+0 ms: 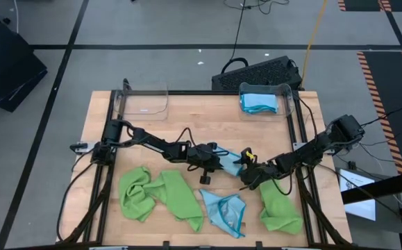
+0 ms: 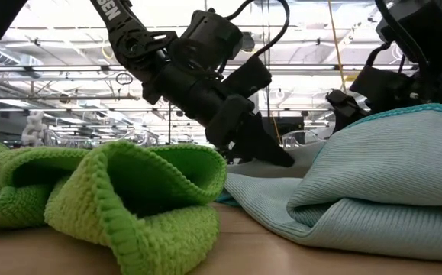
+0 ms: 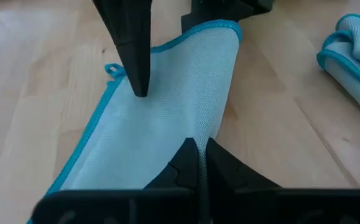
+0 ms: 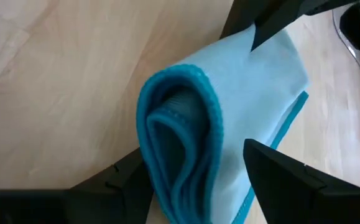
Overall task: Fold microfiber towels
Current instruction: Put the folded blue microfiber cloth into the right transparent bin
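A light blue towel with teal edging lies on the wooden table near its middle, between my two grippers. My left gripper comes from the table's left and is shut on one end of it. My right gripper comes from the right and is open. Its fingers stand on either side of the towel's opposite, folded-over end. A second light blue towel lies crumpled near the front edge. Lime green towels lie at the front left and front right. My left gripper pinches the light blue towel's near end between its two shut fingers, slanting down from the table's left. The towel stretches away from the fingers, lying on the table. My right gripper has one fingertip at the towel's surface; whether it touches, I cannot tell.
A clear bin with folded blue towels stands at the far right and an empty clear bin at the far left. Bare wood lies between the bins and the arms.
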